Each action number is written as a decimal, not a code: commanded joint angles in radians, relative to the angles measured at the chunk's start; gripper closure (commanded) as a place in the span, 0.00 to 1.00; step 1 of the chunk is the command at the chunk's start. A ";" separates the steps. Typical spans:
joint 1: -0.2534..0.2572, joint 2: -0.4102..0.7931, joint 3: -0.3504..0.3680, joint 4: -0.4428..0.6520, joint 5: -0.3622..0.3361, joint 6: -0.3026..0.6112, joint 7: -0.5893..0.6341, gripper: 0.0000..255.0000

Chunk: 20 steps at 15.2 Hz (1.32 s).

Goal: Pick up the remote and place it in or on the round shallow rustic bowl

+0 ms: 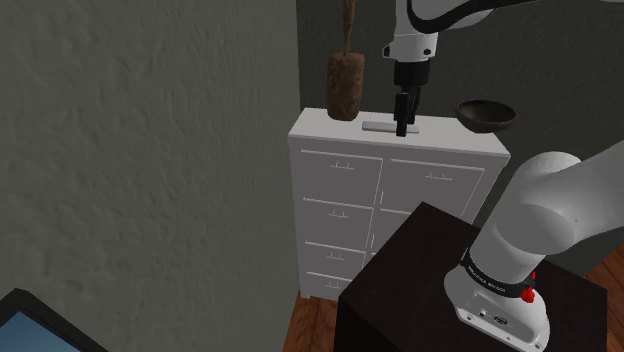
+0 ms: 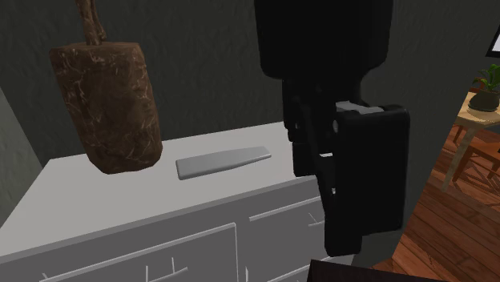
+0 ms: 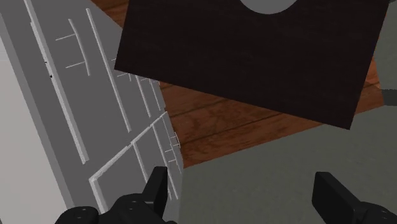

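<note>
Claw point(image 1: 403, 128) open, near grey remote point(image 1: 380, 127) on dresser point(image 1: 440, 138), bowl point(image 1: 487, 113) apart

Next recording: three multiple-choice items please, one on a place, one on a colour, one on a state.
1. Where does the flat grey remote lie? A. On the white drawer chest's top. B. In the bowl. C. On the floor.
2. The round shallow bowl's colour? A. White. B. Dark. C. Red.
3. The black gripper is: A. shut on the remote. B. open. C. shut on nothing.
Answers: 1A, it rests flat on the chest top; 2B, near-black against the wall; 3B, the wrist view shows fingers apart, nothing between.
</note>
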<state>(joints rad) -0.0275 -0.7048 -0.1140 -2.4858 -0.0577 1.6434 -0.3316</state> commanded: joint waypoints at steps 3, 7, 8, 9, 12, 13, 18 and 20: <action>-0.019 0.070 -0.086 0.008 -0.061 0.091 -0.130 0.00; -0.028 0.167 -0.170 0.040 -0.100 0.185 -0.254 0.00; -0.029 0.195 -0.191 0.051 -0.106 0.209 -0.286 0.00; -0.029 0.223 -0.211 0.064 -0.110 0.232 -0.318 0.00; -0.026 0.316 -0.272 0.113 -0.109 0.298 -0.416 0.00; -0.024 0.349 -0.291 0.131 -0.104 0.319 -0.450 0.00; -0.014 0.530 -0.380 0.247 -0.041 0.409 -0.632 0.00; -0.014 0.610 -0.408 0.303 0.003 0.435 -0.711 0.00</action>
<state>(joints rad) -0.0412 -0.1327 -0.5068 -2.2069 -0.0748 2.0626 -1.0003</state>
